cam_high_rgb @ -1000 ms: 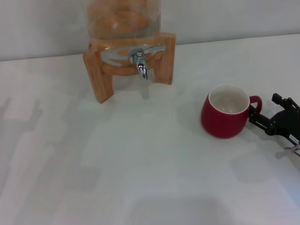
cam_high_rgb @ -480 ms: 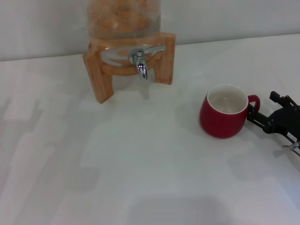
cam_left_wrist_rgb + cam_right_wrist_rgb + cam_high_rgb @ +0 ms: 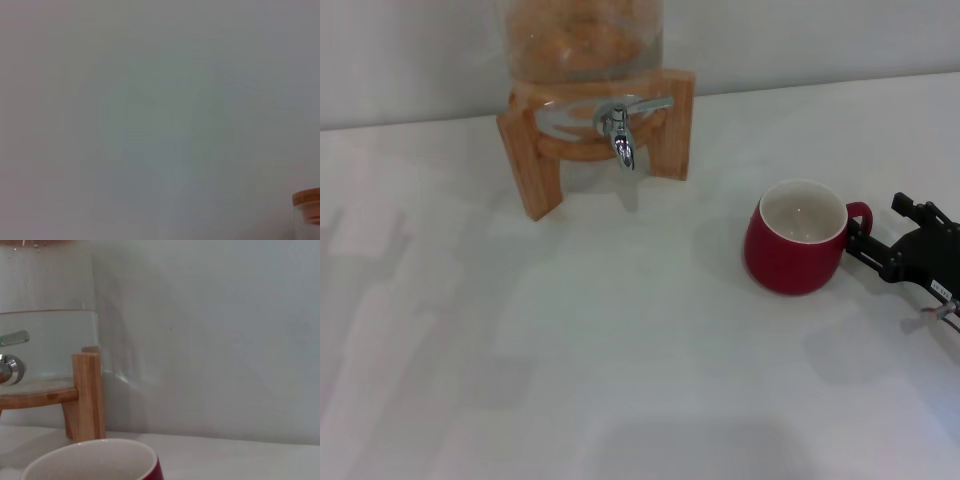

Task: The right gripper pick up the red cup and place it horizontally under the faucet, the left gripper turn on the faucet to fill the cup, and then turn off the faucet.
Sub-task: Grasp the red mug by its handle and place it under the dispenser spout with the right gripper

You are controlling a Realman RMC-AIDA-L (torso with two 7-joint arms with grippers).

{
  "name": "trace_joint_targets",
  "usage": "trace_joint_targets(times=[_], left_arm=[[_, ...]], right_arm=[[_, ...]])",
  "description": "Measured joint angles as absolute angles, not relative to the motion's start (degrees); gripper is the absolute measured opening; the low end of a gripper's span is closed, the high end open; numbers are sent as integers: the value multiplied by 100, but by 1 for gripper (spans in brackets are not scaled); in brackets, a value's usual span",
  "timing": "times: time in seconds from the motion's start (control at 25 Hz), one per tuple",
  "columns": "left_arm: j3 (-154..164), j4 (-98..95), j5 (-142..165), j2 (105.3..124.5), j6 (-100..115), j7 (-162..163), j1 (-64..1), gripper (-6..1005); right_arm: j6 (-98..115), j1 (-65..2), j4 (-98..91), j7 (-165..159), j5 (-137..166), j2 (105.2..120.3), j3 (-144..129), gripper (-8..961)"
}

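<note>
Head view: right claw (image 3: 861, 243) is open at the handle of the red mug (image 3: 794, 250); carry it upright and level beneath the chrome tap (image 3: 620, 131).

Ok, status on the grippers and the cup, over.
Right gripper at the red cup handle, grip unconfirmed. Left gripper out of view. Cup upright on the table, well short of the faucet. Nothing between them.

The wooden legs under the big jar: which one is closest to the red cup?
The wooden leg on the right side of the stand, just right of the faucet. It stands nearest the red cup; the other leg is farther left.
</note>
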State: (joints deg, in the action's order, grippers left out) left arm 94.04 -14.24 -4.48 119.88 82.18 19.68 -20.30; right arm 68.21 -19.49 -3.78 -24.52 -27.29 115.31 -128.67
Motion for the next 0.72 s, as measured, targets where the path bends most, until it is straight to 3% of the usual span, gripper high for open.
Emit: trace_joint_targets(times=[0.08,0.28,0.48,0.72], left_arm=[[9404,-1426,-448,11988,8218,1968,-2030,832],[9404,-1436,-448,11988,8218,1968,-2030,832],[9404,-1434,-448,11988,8218,1968,-2030,833],[9404,-1432,-448,11988,8218,1969,-2030,832]], right_arm=[[6821,-1949,-374,-2452,-2730,11531,-12867,854],[6810,-1945,-368,-2452,-2727,11531,-12867,682],[6797,-1943,-352,-2452,-2727,11531,-12867,444],[6754,-1942,-347,-2452,-2727,11531,-12867,327]])
